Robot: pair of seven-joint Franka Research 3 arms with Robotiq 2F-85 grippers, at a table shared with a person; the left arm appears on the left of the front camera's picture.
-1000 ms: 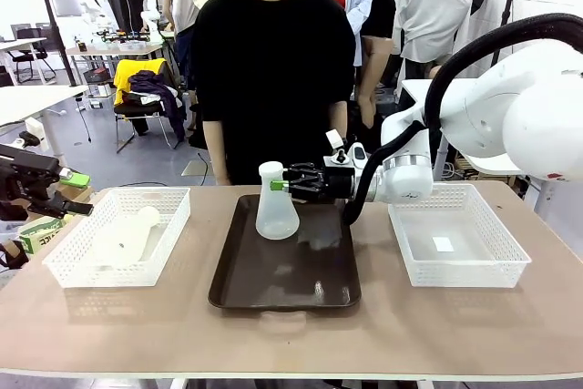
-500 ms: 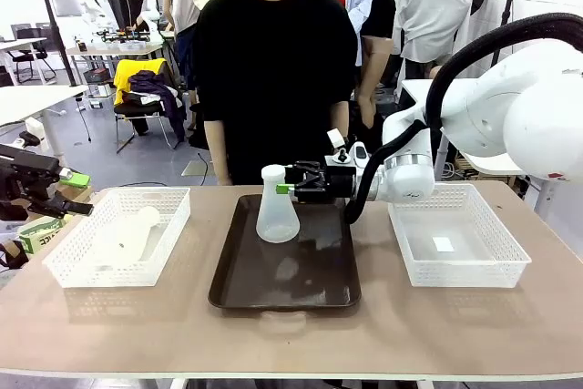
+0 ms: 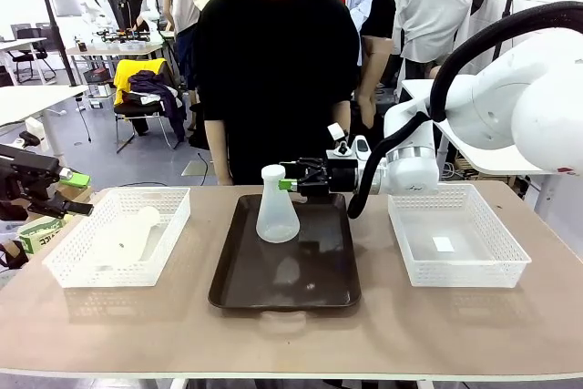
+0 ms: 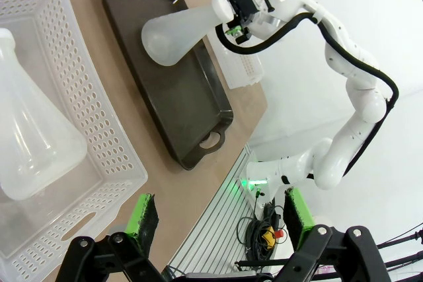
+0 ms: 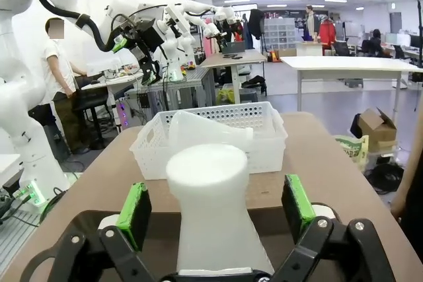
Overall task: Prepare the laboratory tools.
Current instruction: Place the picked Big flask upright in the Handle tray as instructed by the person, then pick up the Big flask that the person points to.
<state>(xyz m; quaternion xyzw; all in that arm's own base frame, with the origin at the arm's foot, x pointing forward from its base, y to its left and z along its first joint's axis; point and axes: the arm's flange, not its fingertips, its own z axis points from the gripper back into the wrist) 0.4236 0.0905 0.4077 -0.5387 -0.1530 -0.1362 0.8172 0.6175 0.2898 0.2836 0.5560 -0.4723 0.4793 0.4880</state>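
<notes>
Busy lab room behind, with a person [image 3: 273, 79] in a black top standing at the far side of the surface [image 3: 410, 334]. 1 flask [image 3: 277, 211] stands upright on the dark tray [image 3: 301, 281] in the middle, toward its far left part. Right gripper [image 5: 215, 212] sits level with the neck, fingers [image 5: 135, 214] spread with a gap on each side, so not pinching it. The other flask [image 4: 33, 137] lies on its side in the left basket [image 4: 112, 156]. Left gripper [image 4: 220, 219] hangs off to the side of that basket, fingers spread too, nothing between them. Right basket [image 3: 465, 277] has a small white slip [image 3: 443, 244] in it.
</notes>
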